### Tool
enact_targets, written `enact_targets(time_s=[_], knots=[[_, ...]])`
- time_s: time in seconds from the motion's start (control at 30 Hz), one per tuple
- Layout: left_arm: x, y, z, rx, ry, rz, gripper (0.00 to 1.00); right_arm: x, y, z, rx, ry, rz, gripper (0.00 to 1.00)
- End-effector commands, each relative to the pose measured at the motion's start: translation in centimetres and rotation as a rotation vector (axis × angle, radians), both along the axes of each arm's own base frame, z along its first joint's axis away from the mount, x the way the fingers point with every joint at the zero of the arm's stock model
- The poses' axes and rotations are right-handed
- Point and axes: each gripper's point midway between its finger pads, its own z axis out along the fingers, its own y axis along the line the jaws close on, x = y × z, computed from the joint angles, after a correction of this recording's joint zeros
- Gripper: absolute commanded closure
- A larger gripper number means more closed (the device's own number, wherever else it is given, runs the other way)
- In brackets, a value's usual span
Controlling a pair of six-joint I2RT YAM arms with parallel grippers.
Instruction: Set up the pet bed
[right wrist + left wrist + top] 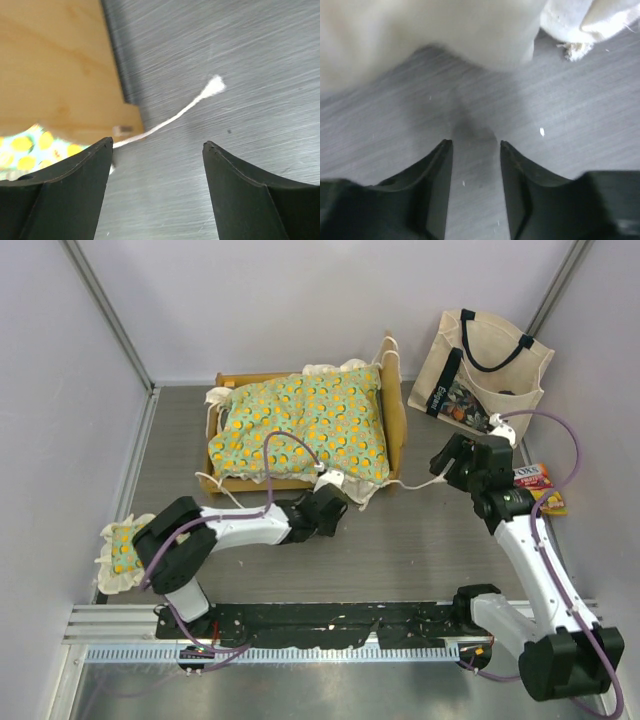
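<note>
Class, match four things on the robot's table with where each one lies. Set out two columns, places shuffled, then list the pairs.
Things: 1 cushion; 2 small pillow; 3 tote bag; 4 colourful packet.
Places: A back right corner; B left edge of the table; C in the wooden frame; D right edge, nearer than the bag.
Pairs: 1-C; 2-B; 3-A; 4-D.

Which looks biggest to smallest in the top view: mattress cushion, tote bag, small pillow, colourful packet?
1. mattress cushion
2. tote bag
3. small pillow and colourful packet: they look alike and both are partly hidden, so I won't rank them.
</note>
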Motion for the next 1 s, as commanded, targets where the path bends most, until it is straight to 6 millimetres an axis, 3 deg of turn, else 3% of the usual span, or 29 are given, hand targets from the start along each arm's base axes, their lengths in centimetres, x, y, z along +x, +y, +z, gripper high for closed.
enact_targets(time_s=[0.0,0.07,0.1,0.13,0.17,0.2,0.23,0.27,0.3,0.37,0.53,0.57,0.63,0.7,0.73,0.8,0.83,0.87,0.97], knots=[[-0.9,-1.2,5.5,-0.186,-0.076,-0.048,0.49,-1.5,4.1,4.2,0.095,-0.103,0.172,0.22],[-1.6,-0.7,7.5,-0.230,-0.097,-0.061,0.41,-1.0,4.9,5.0,0.090,-0.100,0.200,0.21],[-1.9,-0.3,7.9,-0.232,-0.097,-0.060,0.39,-0.8,6.2,6.2,0.085,-0.119,0.240,0.20],[-2.1,0.0,9.6,-0.266,-0.121,-0.060,0.33,-0.5,6.8,6.6,0.078,-0.124,0.250,0.20],[-2.2,0.2,10.1,-0.272,-0.126,-0.059,0.31,0.2,7.3,6.3,0.046,-0.115,0.244,0.20],[-2.5,0.9,10.4,-0.259,-0.123,-0.056,0.30,0.6,8.2,7.2,0.015,-0.137,0.244,0.20],[-2.3,1.5,12.0,-0.274,-0.157,-0.036,0.27,0.9,8.7,7.3,-0.004,-0.135,0.242,0.20],[-2.4,1.9,12.7,-0.277,-0.168,-0.027,0.24,1.6,9.1,6.3,-0.032,-0.098,0.234,0.19],[-2.5,2.8,13.1,-0.252,-0.168,-0.010,0.22,2.0,9.3,6.8,-0.064,-0.110,0.206,0.19],[-2.5,4.2,14.9,-0.257,-0.207,0.023,0.16,3.5,9.5,5.3,-0.106,-0.075,0.178,0.19],[-3.2,6.7,17.8,-0.270,-0.251,0.059,0.05,6.9,9.1,3.9,-0.217,-0.082,0.131,0.20],[-3.4,7.6,18.4,-0.268,-0.267,0.070,0.03,7.4,9.3,3.9,-0.231,-0.088,0.144,0.26],[-3.5,8.4,19.0,-0.256,-0.283,0.074,0.00,8.1,10.2,3.6,-0.299,-0.086,0.238,0.51],[-3.7,9.8,19.8,-0.234,-0.301,0.093,0.00,8.6,10.4,3.9,-0.344,-0.114,0.283,0.61],[-3.7,10.4,20.1,-0.224,-0.307,0.101,0.00,8.7,10.3,4.4,-0.399,-0.129,0.323,0.77],[-3.9,12.0,20.8,-0.203,-0.333,0.131,0.00,8.8,10.7,5.4,-0.420,-0.173,0.380,0.94],[-3.9,12.5,21.2,-0.202,-0.344,0.142,0.00,8.8,10.7,6.1,-0.424,-0.195,0.398,0.99],[-4.0,13.0,21.3,-0.192,-0.350,0.146,0.00,8.6,11.4,6.5,-0.427,-0.215,0.472,0.99],[-4.4,14.6,22.6,-0.209,-0.391,0.170,0.00,8.7,10.4,7.7,-0.440,-0.240,0.553,0.99]])
